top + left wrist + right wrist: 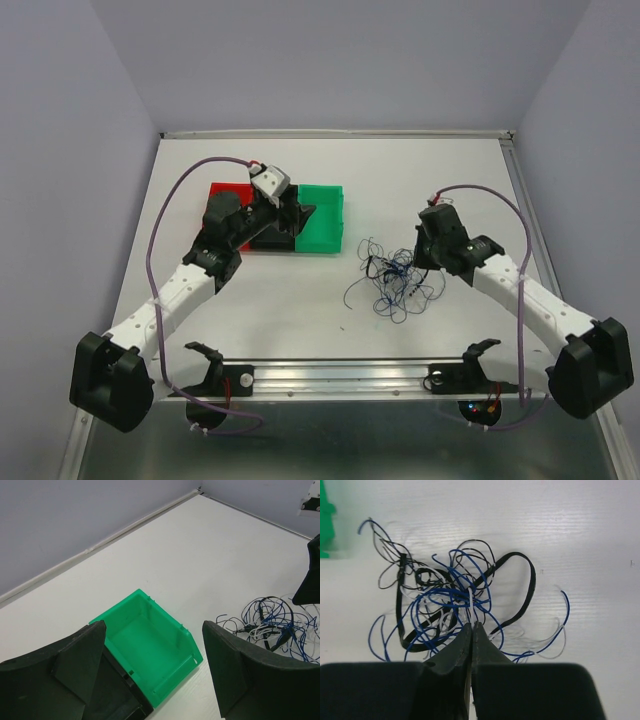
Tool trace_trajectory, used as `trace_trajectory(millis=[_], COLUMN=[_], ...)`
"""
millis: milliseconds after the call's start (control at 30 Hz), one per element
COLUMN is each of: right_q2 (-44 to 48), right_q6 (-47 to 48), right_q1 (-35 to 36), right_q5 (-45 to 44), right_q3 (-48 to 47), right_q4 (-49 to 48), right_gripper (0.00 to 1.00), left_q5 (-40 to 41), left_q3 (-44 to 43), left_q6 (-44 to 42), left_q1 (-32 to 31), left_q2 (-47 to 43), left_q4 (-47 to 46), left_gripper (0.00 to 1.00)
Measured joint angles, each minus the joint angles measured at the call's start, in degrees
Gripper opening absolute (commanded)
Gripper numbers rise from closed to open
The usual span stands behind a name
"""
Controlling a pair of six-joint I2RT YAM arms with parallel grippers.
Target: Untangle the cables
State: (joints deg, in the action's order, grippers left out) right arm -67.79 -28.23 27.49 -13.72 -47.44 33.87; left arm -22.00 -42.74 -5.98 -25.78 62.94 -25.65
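my right jaws are pinched shut on a white strand of the cables (451, 591), the tangle spreading up-frame from them on the desk (590, 525), while my left jaws gape far off.

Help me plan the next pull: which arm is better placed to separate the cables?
Right: the right gripper is shut at the tangle of cables, apparently pinching a white strand. The left gripper hangs open by the green bin, away from them.
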Motion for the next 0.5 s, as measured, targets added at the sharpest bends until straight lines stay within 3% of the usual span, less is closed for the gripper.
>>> trace_trajectory(millis=[233,500], right_q2=[9.8,8.1], right_q6=[1.5,4.1], right_q1=[0.0,0.0], right_q5=[6.6,14.8], right_q3=[-8.0,-25.2], right_q4=[-4.0,-13.8], right_gripper=[0.01,0.01], left_q5=[-2.5,-8.0], left_q3=[0.0,-0.1], left_q6=[-0.4,-0.3], left_q1=[-0.1,-0.3], left_q2=[1.6,1.7], left_q4=[0.2,0.6], left_gripper=[0.89,0.89])
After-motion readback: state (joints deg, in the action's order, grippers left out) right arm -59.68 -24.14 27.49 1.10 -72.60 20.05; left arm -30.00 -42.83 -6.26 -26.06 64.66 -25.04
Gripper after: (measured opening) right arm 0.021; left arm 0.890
